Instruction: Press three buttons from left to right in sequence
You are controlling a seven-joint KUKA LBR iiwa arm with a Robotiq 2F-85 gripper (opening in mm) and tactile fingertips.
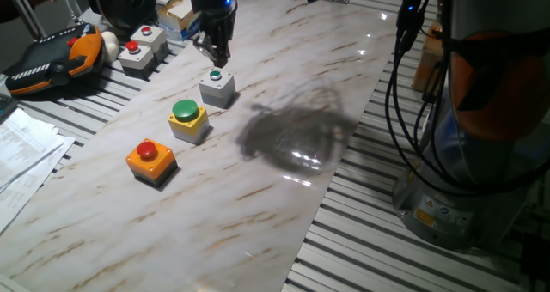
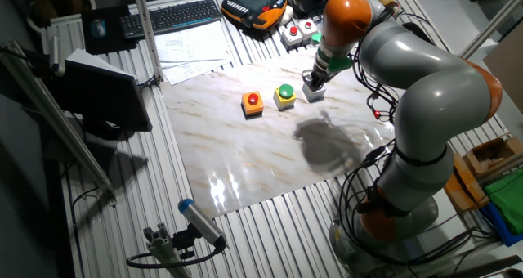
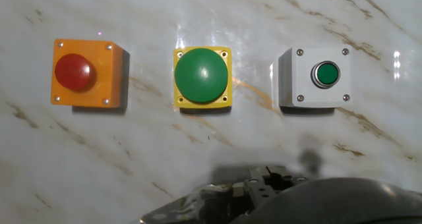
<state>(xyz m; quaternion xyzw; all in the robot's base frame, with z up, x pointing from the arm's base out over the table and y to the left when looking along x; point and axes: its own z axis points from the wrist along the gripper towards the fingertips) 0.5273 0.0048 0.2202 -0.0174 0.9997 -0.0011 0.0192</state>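
Basically, the claw (image 1: 215, 58) hangs well above the grey box (image 1: 217, 89), high over its tiny green button (image 1: 215, 75), at the far end of the row on the marbled desk (image 1: 284, 86). By its place in the order, I'd judge the step in hand is the last press. The tip is well clear of the cap.

To do it well: come straight down on the small cap, centred. It's a tiny target with a metal ring around it, so any sideways offset lands on the ring or the lid instead. Press square, then lift straight up; a slanted push could skid the box on the smooth desk.

The claw is closed.

The three boxes, from the hand view: orange box (image 3: 84, 73) with a domed red button (image 3: 74, 72), yellow box (image 3: 202, 77) almost covered by its wide green button (image 3: 201, 75), then the grey box with corner screws. They sit in one straight line, apart from each other, none tilted.

Beyond the row, off the marbled sheet on the slatted top: two pale boxes (image 1: 140, 48) with red buttons, not part of this job. An orange and black pendant (image 1: 51, 60) lies next to them.
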